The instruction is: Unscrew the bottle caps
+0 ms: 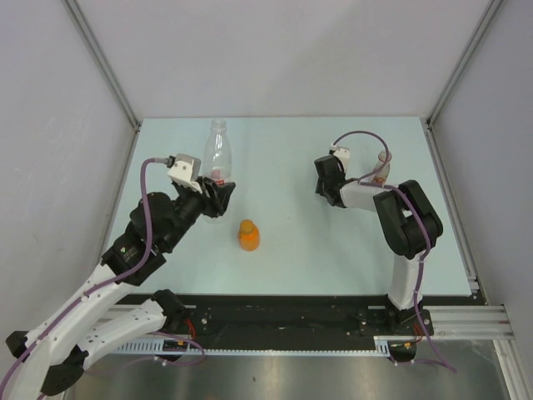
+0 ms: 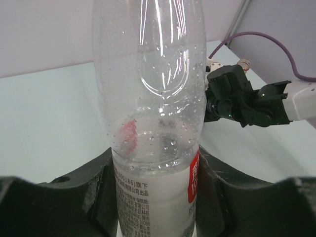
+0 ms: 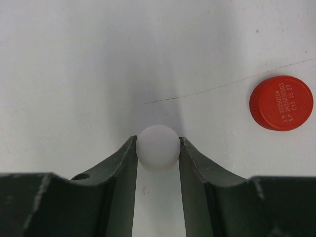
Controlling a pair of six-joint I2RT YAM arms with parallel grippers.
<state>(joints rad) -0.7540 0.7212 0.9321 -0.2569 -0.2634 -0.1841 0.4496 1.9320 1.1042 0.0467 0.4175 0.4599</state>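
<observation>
My right end effector (image 3: pixel 158 150) clamps the white round cap (image 3: pixel 157 142), the red plastic cap (image 3: pixel 281 102) lies loose beside it, and my left end effector (image 2: pixel 157 170) clamps the clear plastic bottle (image 2: pixel 148 98); the squat orange bottle (image 1: pixel 248 237) looks still capped.

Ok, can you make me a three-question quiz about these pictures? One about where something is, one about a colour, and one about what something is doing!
1. Where is the red cap?
A) lying on the table beside the right gripper
B) screwed onto a bottle
C) in the left gripper

2. What colour is the cap between the right gripper's fingers?
A) orange
B) white
C) blue

3. What is the left gripper doing?
A) hanging open over the table
B) pinching a cap
C) gripping the clear bottle

Answers:
1 A, it lies flat on the table to one side of the fingers.
2 B, a white cap sits pinched between them.
3 C, its fingers press on both sides of the bottle.
</observation>
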